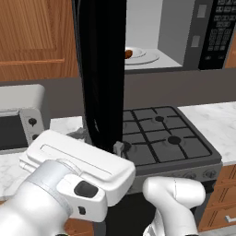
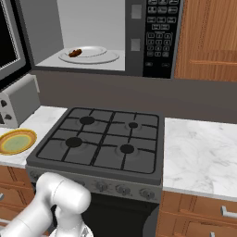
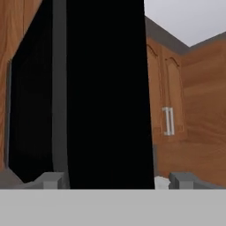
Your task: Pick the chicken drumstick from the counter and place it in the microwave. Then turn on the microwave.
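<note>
The chicken drumstick (image 1: 128, 53) (image 2: 75, 53) lies on a white plate on the round glass turntable (image 2: 90, 54) inside the microwave (image 2: 134, 37) (image 1: 203, 37). The microwave's black door (image 1: 103, 69) (image 3: 106, 88) stands swung out to the left. My gripper (image 3: 119, 180) is open at the door's lower edge. In the hand view one fingertip (image 3: 53, 180) stands on each side of the door's thickness, with a small gap on the right side. In the left base view two grey fingers show beside the door's bottom. The keypad (image 2: 159, 32) is on the microwave's right.
A dark gas stovetop (image 2: 102, 139) sits under the microwave, with white marble counter (image 2: 199, 152) to its right. On the left counter stand a silver toaster oven (image 1: 18, 120) and a yellow plate (image 2: 16, 141). Wooden cabinets (image 3: 176, 110) flank the microwave.
</note>
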